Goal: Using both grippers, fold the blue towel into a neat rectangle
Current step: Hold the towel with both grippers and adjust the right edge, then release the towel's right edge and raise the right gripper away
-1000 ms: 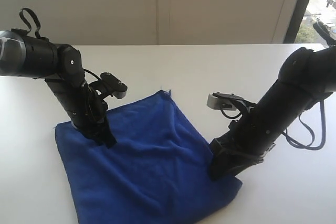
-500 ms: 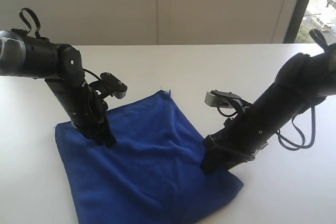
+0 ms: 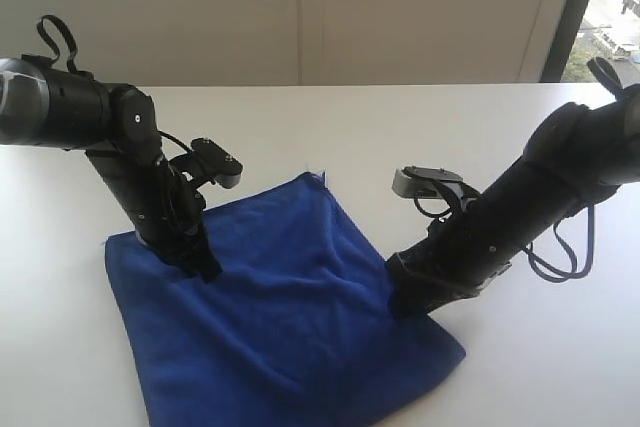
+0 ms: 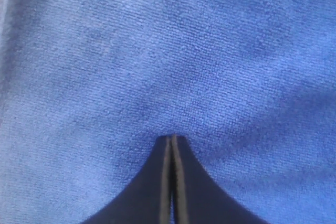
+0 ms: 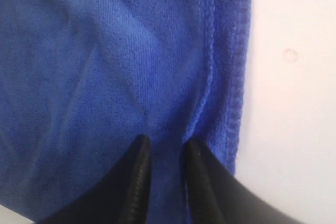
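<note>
The blue towel (image 3: 290, 327) lies flat on the white table, one corner pointing away. My left gripper (image 3: 208, 272) stands on the towel near its left corner; in the left wrist view the left gripper (image 4: 171, 137) is shut, tips touching the plush cloth (image 4: 184, 51) with nothing seen between them. My right gripper (image 3: 400, 309) presses on the towel's right edge. In the right wrist view the right gripper (image 5: 164, 145) is slightly open, with towel cloth (image 5: 105, 51) showing in the gap, just inside the stitched hem (image 5: 239, 77).
The white table (image 3: 400, 137) spreads around the towel, and bare table (image 5: 294, 103) lies just beyond the hem. A pale wall stands behind, with a window at the far right. Black cables loop from both arms.
The right arm has shifted left and back along the towel's right edge, so its tip now sits further onto the cloth. The left arm has not moved.
</note>
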You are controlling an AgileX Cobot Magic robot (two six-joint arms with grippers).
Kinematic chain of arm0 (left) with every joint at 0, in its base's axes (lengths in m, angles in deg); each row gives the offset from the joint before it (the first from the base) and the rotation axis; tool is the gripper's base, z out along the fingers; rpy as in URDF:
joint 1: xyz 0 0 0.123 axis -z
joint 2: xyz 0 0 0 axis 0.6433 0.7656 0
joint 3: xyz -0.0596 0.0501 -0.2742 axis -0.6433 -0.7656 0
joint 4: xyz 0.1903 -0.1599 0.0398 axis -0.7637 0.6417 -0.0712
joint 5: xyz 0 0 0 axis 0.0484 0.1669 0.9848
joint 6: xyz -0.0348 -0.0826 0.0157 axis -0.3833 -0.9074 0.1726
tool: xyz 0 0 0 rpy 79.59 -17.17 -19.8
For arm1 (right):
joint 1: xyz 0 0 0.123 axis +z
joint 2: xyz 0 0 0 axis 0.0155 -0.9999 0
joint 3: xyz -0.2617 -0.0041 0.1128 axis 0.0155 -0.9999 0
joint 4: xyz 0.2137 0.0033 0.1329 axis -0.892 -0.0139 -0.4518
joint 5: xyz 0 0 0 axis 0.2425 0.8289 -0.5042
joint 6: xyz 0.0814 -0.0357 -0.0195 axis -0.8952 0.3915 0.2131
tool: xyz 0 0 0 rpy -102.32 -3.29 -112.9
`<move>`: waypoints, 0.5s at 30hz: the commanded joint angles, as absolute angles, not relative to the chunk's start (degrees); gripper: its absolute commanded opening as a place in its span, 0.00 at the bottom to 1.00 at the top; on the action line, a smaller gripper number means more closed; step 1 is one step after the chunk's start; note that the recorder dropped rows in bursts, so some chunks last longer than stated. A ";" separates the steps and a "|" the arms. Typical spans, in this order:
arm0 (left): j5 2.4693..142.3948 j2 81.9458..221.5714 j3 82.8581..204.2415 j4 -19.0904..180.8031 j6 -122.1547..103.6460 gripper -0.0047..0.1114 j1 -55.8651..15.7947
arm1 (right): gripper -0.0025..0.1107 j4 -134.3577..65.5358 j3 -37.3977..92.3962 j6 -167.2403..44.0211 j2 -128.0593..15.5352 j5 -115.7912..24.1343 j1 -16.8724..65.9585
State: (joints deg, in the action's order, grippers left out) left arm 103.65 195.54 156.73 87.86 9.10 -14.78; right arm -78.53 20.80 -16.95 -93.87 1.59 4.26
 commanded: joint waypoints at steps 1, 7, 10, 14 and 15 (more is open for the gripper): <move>101.91 197.96 156.13 87.15 9.14 0.04 -14.76 | 0.11 -78.76 20.80 -16.20 -94.24 0.79 4.06; 101.91 196.29 158.72 89.59 8.98 0.07 -14.76 | 0.02 -77.36 20.80 -17.57 -94.06 -2.25 4.06; 101.41 193.74 160.48 89.59 8.98 0.27 -14.76 | 0.02 -77.28 20.80 -17.69 -92.85 -3.13 4.06; 100.74 192.53 160.88 89.59 8.98 0.45 -14.76 | 0.02 -76.81 20.80 -19.75 -90.92 -4.26 4.06; 100.74 192.53 160.88 89.59 8.98 0.45 -14.76 | 0.02 -76.21 20.80 -19.87 -90.61 -5.11 4.06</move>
State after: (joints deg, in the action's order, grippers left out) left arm 99.96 193.13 160.63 88.72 9.10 -14.78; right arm -77.24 20.80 -19.51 -92.17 -3.54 4.26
